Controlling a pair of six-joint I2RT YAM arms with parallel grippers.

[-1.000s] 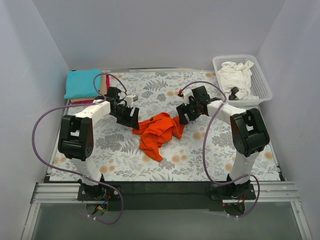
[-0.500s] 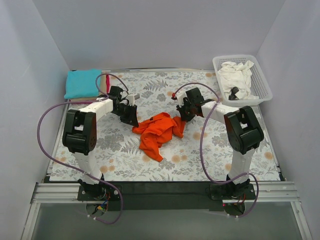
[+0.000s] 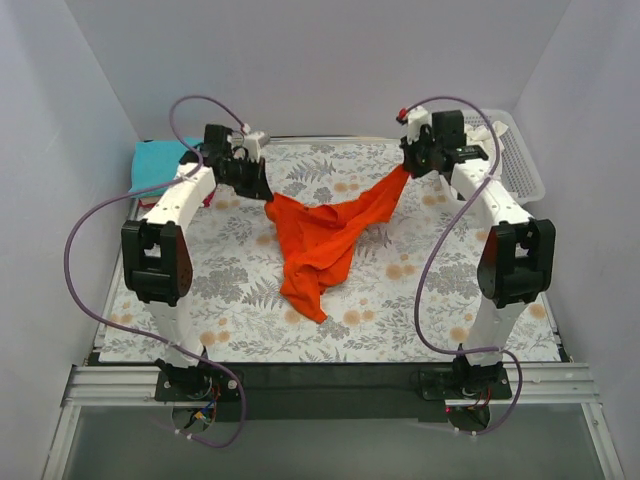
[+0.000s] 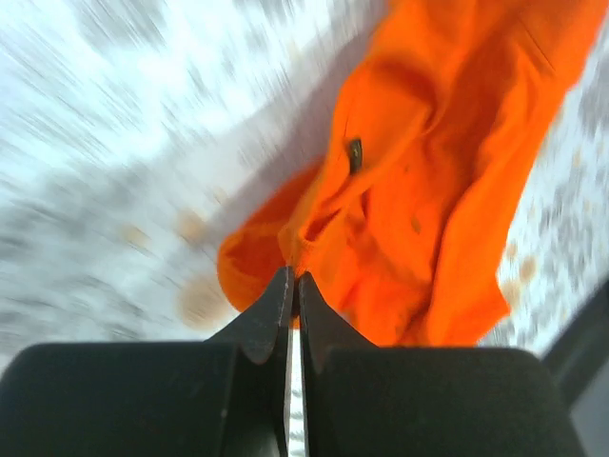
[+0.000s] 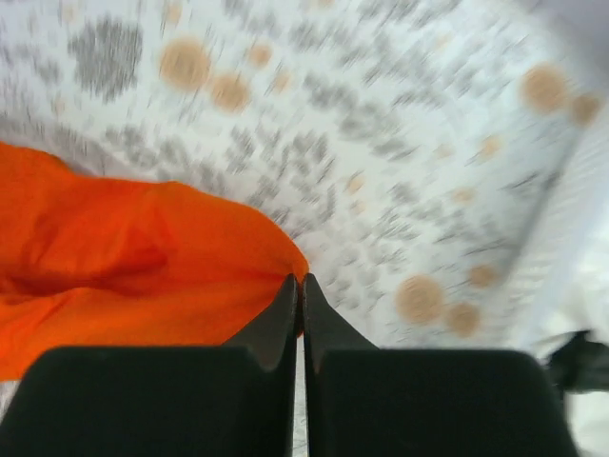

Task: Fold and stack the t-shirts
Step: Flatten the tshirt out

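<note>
The bright orange t-shirt point(image 3: 325, 235) hangs stretched between both grippers above the floral cloth, its lower end still trailing on the cloth toward the front. My left gripper point(image 3: 266, 195) is shut on one corner of it point(image 4: 409, 190); in the left wrist view the jaws point(image 4: 293, 281) pinch the orange cloth at their tips. My right gripper point(image 3: 404, 170) is shut on the opposite corner point(image 5: 143, 257), its jaws point(image 5: 298, 284) closed on the cloth edge. A folded teal t-shirt point(image 3: 155, 160) lies at the back left, partly hidden by the left arm. A white t-shirt point(image 3: 488, 135) shows in the basket behind the right arm.
The grey floral cloth point(image 3: 240, 300) covers the table. A white lattice basket point(image 3: 525, 165) stands at the back right corner, close to the right arm. White walls enclose the back and sides.
Both grippers shut on the orange t-shirt's corners, then lifted and moved back and apart. The shirt went from a crumpled heap to hanging stretched between them.
</note>
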